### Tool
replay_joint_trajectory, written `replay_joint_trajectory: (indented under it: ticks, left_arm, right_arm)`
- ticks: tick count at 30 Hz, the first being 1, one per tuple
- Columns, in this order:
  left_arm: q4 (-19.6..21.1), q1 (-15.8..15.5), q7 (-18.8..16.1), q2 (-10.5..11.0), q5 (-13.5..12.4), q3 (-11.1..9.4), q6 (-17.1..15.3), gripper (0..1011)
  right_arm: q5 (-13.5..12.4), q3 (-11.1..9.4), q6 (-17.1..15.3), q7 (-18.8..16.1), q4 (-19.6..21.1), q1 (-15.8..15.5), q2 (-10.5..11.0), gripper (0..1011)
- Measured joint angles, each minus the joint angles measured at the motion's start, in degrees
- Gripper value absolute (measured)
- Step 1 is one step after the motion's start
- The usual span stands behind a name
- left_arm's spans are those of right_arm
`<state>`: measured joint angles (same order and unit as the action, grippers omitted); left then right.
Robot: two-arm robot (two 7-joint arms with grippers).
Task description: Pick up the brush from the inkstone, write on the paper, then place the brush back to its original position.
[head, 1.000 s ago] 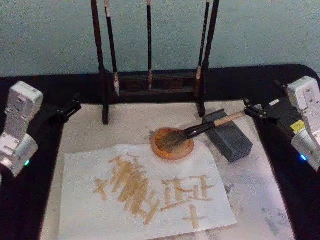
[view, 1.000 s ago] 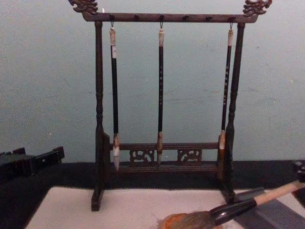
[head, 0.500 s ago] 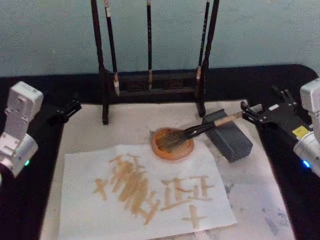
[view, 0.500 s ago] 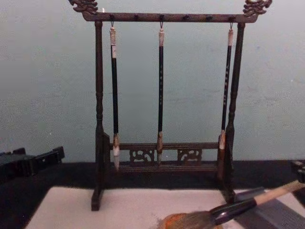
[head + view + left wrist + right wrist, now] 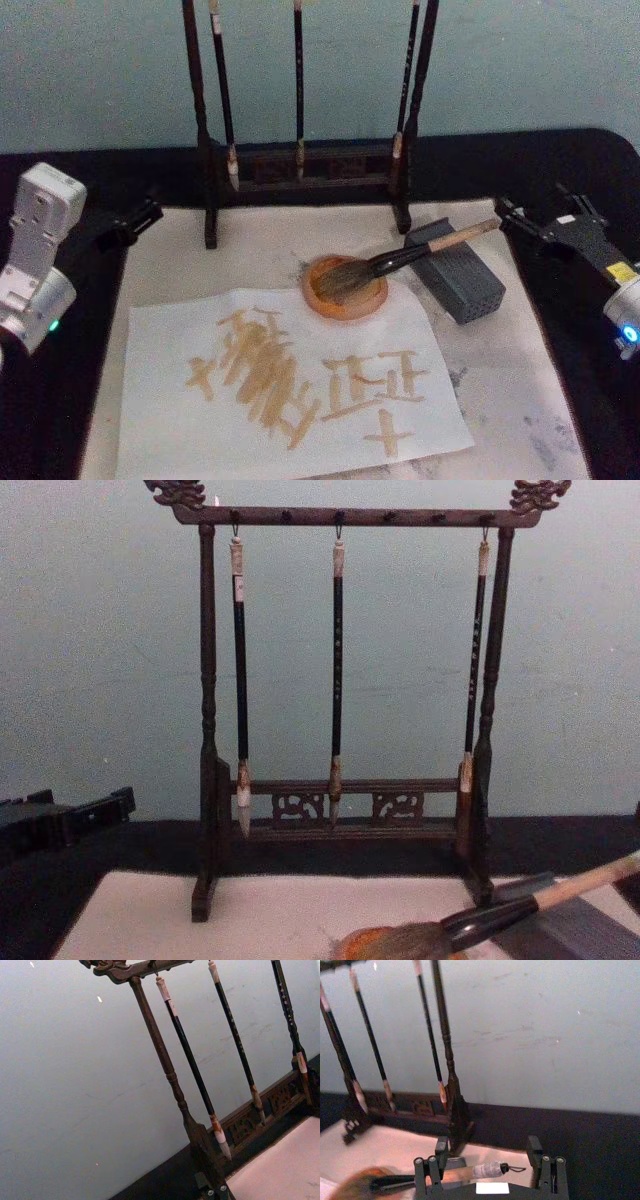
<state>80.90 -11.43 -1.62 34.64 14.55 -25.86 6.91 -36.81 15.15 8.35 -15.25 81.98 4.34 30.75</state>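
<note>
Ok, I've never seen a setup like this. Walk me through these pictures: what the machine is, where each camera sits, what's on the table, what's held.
It is a robot with two arms, each ending in two fingers. One picture looks down from its head, one looks across the table from its chest, and one comes from each wrist. On the table lies a sheet of paper with tan strokes on it. Behind it, a big brush has its bristles in a small orange dish and its handle propped on a grey block. A wooden rack at the back holds three thin brushes. The right arm's fingers are open by the handle's end. The left arm's fingers are parked at the left, open. Nothing is held.
</note>
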Motion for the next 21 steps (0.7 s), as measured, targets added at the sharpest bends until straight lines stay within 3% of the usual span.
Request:
replay_joint_trajectory:
  ticks: [5, 7, 10, 17, 21]
  left_arm:
    - [0.0, 0.0, 0.0, 0.0, 0.0, 0.0, 0.0, 1002]
    - [0.0, 0.0, 0.0, 0.0, 0.0, 0.0, 0.0, 1002]
    - [0.0, 0.0, 0.0, 0.0, 0.0, 0.0, 0.0, 1000]
    - [0.0, 0.0, 0.0, 0.0, 0.0, 0.0, 0.0, 1002]
    - [0.0, 0.0, 0.0, 0.0, 0.0, 0.0, 0.0, 1002]
  right_arm:
    - [-8.3, -3.0, -1.8, -5.9, -2.4, -0.1, -2.0, 1008]
    - [-13.7, -5.1, -4.2, -9.3, -4.2, 0.3, -3.6, 1008]
    - [-18.2, -6.5, -6.7, -11.4, -5.6, 0.7, -4.7, 1008]
    - [-25.9, -7.7, -11.3, -13.1, -7.2, 1.4, -6.0, 1008]
    - [-27.9, -7.8, -12.6, -12.8, -7.2, 1.4, -6.3, 1008]
